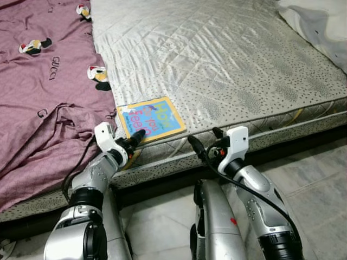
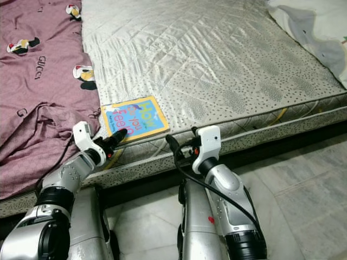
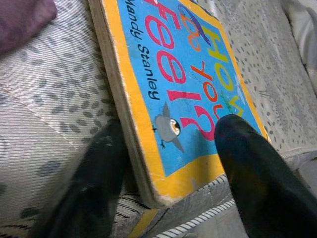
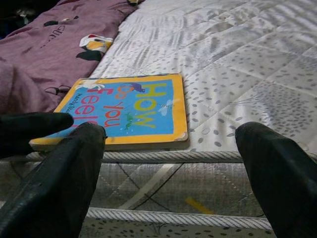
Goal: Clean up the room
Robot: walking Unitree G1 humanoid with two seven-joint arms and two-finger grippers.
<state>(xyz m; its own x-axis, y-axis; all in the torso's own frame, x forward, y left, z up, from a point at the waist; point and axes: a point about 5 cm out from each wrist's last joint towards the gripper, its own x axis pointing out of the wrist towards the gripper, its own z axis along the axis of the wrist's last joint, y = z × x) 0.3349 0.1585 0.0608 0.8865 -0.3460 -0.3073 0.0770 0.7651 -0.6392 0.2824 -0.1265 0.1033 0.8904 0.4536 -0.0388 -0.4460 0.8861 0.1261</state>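
Book [image 1: 150,118] lies flat on the bare grey mattress [image 1: 227,59], right at the mattress's front edge, its blue cover with a yellow border facing up. Its left side sits just beside the rumpled purple sheet [image 1: 43,97] that covers the left part of the bed.

Left gripper [image 1: 135,141] is at the book's near left corner. In the left wrist view its jaws stand apart, one black finger [image 3: 89,183] low against the mattress beside the book's spine edge, the other finger [image 3: 257,173] over the cover near the yellow border, so that the corner lies between them. Whether either finger touches the book I cannot tell.

Right gripper [image 1: 206,142] hovers in front of the mattress edge, to the right of the book and apart from it, jaws spread wide; in the right wrist view the book's right corner [image 4: 182,136] shows between its two fingers, further off.

To the right of the book the mattress top is open quilted fabric up to a white blanket [image 1: 320,24] at the far right corner. Below the mattress edge is pale tiled floor [image 1: 320,179].
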